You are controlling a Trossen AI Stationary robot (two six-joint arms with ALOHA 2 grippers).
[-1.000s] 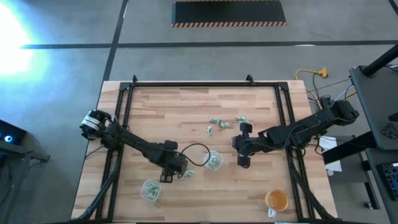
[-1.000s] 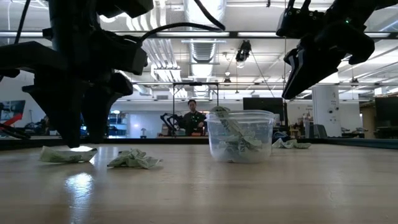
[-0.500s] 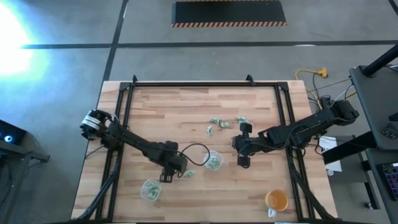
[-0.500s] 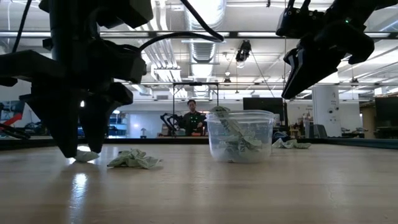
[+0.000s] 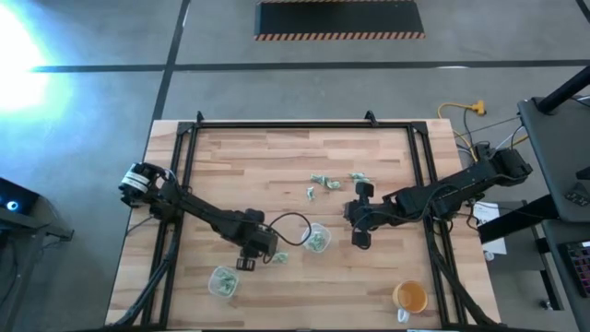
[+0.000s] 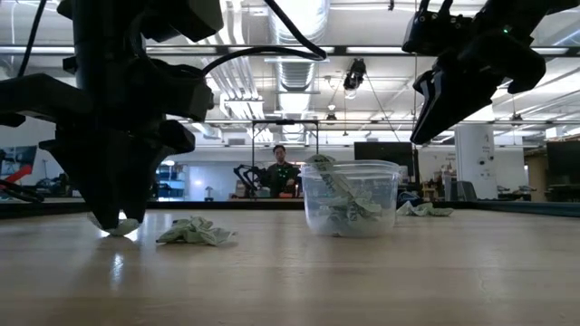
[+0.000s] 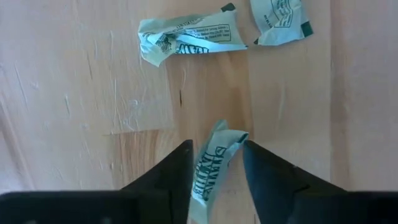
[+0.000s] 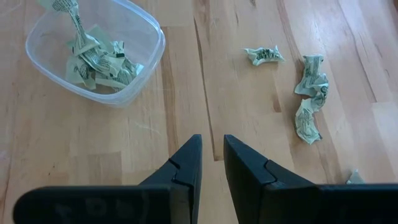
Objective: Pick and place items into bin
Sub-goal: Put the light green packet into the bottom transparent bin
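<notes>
High view: two arms over the desk (image 5: 277, 157); two clear cups, one (image 5: 317, 238) mid-desk holding wrappers, one (image 5: 223, 281) near the front left edge; one orange cup (image 5: 409, 297) at front right; three loose wrappers (image 5: 322, 180) in a cluster behind the middle cup.
Low view: left gripper (image 6: 113, 217) down at the desk on a wrapper; another wrapper (image 6: 194, 232) just beside; a person (image 6: 281, 172) far behind.
Left wrist view: jaws closing around one wrapper (image 7: 213, 167) on the desk; two more wrappers lie beyond.
Right wrist view: right gripper (image 8: 211, 163) raised, jaws nearly pressed together, nothing between them; four loose wrappers countable.
</notes>
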